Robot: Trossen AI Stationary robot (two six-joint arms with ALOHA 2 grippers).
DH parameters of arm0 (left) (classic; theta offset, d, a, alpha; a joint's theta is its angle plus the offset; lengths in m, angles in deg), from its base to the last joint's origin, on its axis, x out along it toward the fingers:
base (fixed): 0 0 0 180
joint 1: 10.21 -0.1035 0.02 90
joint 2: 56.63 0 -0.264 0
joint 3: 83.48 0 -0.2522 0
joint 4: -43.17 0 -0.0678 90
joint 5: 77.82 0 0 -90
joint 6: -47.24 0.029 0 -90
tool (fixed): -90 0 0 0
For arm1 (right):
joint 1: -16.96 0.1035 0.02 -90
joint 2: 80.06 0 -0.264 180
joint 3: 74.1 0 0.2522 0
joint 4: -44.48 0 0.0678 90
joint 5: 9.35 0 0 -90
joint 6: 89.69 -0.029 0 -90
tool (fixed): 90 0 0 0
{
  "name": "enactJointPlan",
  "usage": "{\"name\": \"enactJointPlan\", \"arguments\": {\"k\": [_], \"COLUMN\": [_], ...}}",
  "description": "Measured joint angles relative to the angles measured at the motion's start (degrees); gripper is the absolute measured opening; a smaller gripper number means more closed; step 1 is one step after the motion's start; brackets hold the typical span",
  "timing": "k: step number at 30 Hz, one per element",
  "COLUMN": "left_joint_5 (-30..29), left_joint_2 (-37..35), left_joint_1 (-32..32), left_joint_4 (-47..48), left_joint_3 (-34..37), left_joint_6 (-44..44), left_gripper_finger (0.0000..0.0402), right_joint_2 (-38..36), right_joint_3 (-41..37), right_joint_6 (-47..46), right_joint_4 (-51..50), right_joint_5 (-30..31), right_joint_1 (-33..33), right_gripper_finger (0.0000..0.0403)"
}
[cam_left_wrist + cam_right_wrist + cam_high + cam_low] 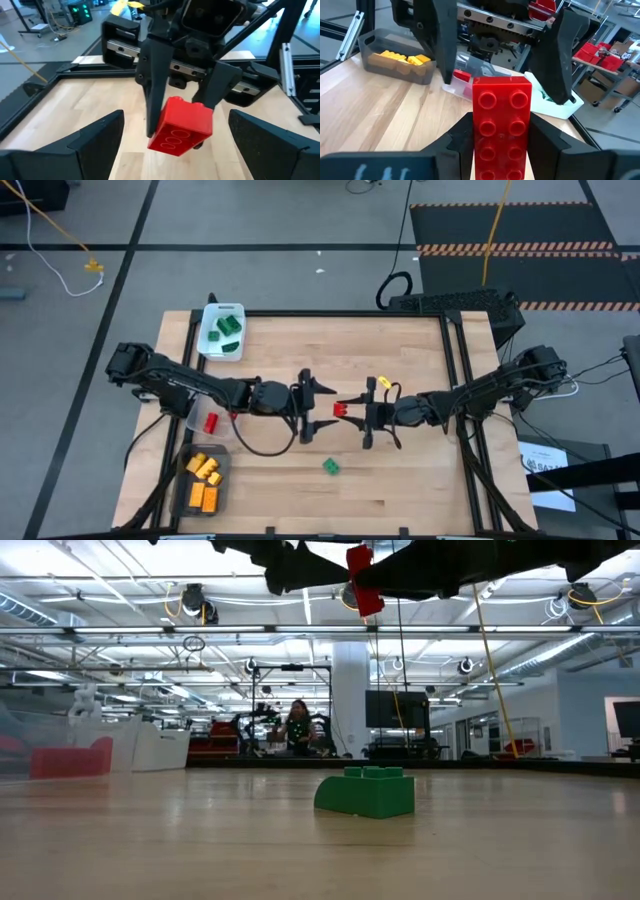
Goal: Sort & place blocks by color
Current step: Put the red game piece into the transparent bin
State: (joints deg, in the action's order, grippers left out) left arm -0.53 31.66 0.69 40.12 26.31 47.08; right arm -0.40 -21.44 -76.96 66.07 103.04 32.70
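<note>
My right gripper [501, 131] is shut on a red block [501, 112] high above the table's middle. My left gripper [322, 408] faces it, open wide; its fingers [95, 137] stand on either side of the red block [182, 127] without touching it. A green block [331, 467] rests flat on the table [400, 490] nearer the near edge, studs up in the low view [365, 790]. At the left, green blocks lie in a white tray [222, 332], red blocks in a clear tray [210, 422], and several orange ones in a dark tray [203, 480]. My right gripper pinches the red block between its two fingers [547, 137], one on each long side [525, 135], partway along its length. The fingers reach in nearly level from the table's right and lie across the block. It is lifted clear, its underside facing the left gripper.
The three trays line the table's left edge. A black frame rail [455, 380] runs along the far and right edges. Bare wood shows on the near right part of the table. Beyond the far edge, a person [298, 725] sits in the room.
</note>
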Motion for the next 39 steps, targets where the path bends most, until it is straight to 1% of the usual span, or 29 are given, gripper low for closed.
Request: {"name": "enactJointPlan", "arguments": {"k": [3, 5, 10, 15, 21, 31, 39], "left_joint_5": [-0.84, -0.88, -0.86, -0.86, -0.83, -0.88, -0.78], "left_joint_2": [0.02, 0.84, 3.77, 5.53, 5.51, 5.51, 5.62], "left_joint_1": [0.00, 0.00, 0.15, 0.15, 0.20, 0.77, 0.81], "left_joint_4": [0.09, -0.43, -4.63, -6.23, -6.99, -7.10, -6.35], "left_joint_3": [0.00, 0.00, 0.00, 0.02, 0.09, 0.09, 0.09], "left_joint_6": [0.04, 0.42, 2.33, 4.50, 6.15, 7.50, 7.62], "left_gripper_finger": [0.0359, 0.0351, 0.0309, 0.0264, 0.0233, 0.0224, 0.0224], "right_joint_2": [0.00, 0.00, 0.00, 0.00, -0.07, -0.07, -0.07], "right_joint_3": [0.00, 0.00, 0.00, 0.00, 0.00, 0.04, 0.17], "right_joint_6": [-0.02, -0.02, -0.02, -0.04, 0.00, -0.80, -1.31], "right_joint_4": [0.09, 0.09, 0.09, -0.31, -0.96, -1.39, -4.89], "right_joint_5": [0.00, 0.00, 0.00, 0.00, -0.15, -0.15, -0.10], "right_joint_1": [-0.04, -0.07, -0.07, -0.07, -0.05, -0.04, -0.05], "right_gripper_finger": [0.0121, 0.0121, 0.0121, 0.0121, 0.0122, 0.0130, 0.0160]}}
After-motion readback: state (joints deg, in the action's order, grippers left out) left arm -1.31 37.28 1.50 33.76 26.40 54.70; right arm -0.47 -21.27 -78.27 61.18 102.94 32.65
